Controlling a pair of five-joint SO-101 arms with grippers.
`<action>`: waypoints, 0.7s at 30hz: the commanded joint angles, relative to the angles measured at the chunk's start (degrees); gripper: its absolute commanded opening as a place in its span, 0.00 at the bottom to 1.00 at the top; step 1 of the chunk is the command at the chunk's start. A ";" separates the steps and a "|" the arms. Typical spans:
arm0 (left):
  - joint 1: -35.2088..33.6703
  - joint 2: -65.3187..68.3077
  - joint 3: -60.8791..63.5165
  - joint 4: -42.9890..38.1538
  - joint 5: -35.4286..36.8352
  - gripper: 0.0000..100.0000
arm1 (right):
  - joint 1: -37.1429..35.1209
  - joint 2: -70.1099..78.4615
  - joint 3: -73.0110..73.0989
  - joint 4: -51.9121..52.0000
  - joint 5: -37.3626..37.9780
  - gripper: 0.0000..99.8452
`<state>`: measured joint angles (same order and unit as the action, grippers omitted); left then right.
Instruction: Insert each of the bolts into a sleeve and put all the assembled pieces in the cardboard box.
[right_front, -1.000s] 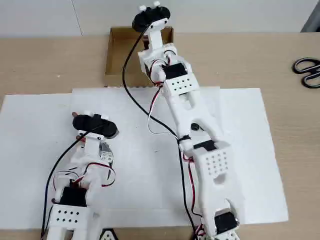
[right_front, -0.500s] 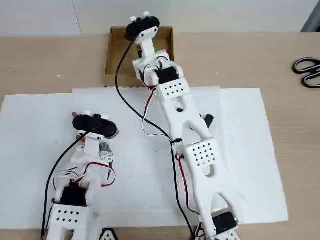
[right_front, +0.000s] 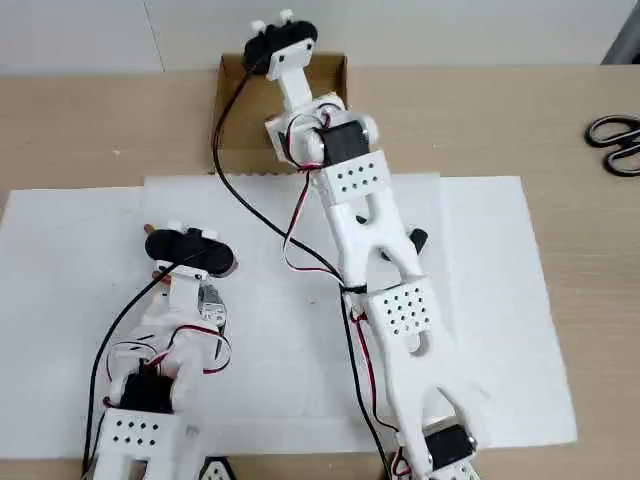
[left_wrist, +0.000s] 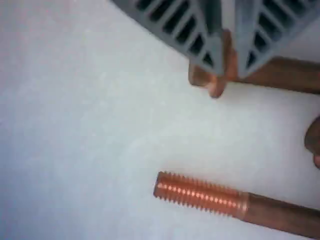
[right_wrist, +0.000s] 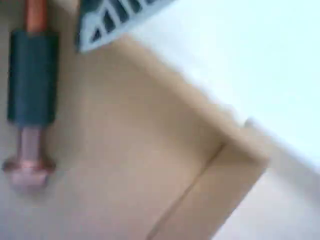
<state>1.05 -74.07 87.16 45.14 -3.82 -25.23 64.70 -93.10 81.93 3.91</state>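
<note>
Copper bolt (left_wrist: 215, 86) in ribbed end effector (left_wrist: 228, 66)

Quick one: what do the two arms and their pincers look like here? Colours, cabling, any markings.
Both the left arm and right arm: white printed links, black servos, plates with grids of small holes. A black module with white knobs tops each wrist. Black, red and white cables run along both. The left pincer is grey with ribbed slats; the right pincer looks the same.

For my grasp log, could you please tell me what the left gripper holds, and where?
The left gripper holds a copper bolt, its fingers shut on the shank just behind the head.
</note>
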 joint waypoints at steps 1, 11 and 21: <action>-0.09 -0.35 -0.66 0.18 0.00 0.01 | 0.22 -3.65 -3.34 6.99 0.09 0.16; -0.09 -0.35 -0.66 0.18 0.00 0.01 | -0.13 -9.71 -3.25 17.36 -6.77 0.16; -0.18 -0.35 -0.66 0.26 0.00 0.01 | 0.13 -14.81 9.76 18.24 -6.77 0.16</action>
<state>1.05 -74.07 87.16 45.14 -3.82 -25.23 56.62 -87.21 99.08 -2.42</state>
